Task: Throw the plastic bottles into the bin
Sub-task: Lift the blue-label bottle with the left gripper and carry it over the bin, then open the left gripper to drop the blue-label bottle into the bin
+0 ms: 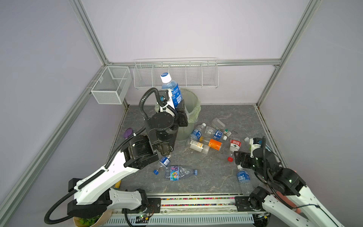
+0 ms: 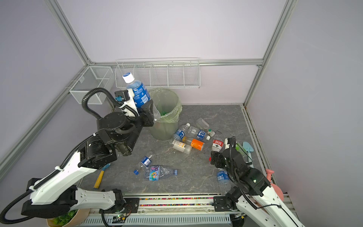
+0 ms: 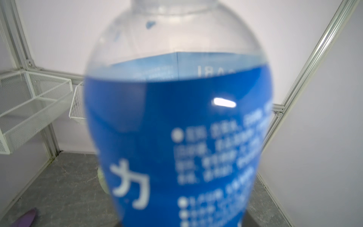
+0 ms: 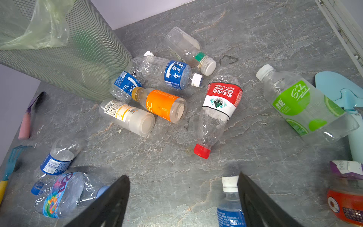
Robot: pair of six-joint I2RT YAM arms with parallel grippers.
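Blue-labelled clear plastic bottle with white cap: raised, cap tipped toward 11 o'clock, base over the 9 o'clock rim of the round pale-green translucent bin. Left gripper clamped on its lower body.

Bin stands at 12 o'clock on the grey marbled table, white wire basket on the wall behind it.

At the bin's 4 o'clock, close against its foot, a huddle of lying bottles, the orange-labelled bottle among them. Red-labelled bottle with red cap lies just beyond. Right gripper hovers near that cap, jaws wide apart, empty; a small blue-labelled bottle lies beneath. Crushed multicoloured bottle at the bin's 6 o'clock, well apart.
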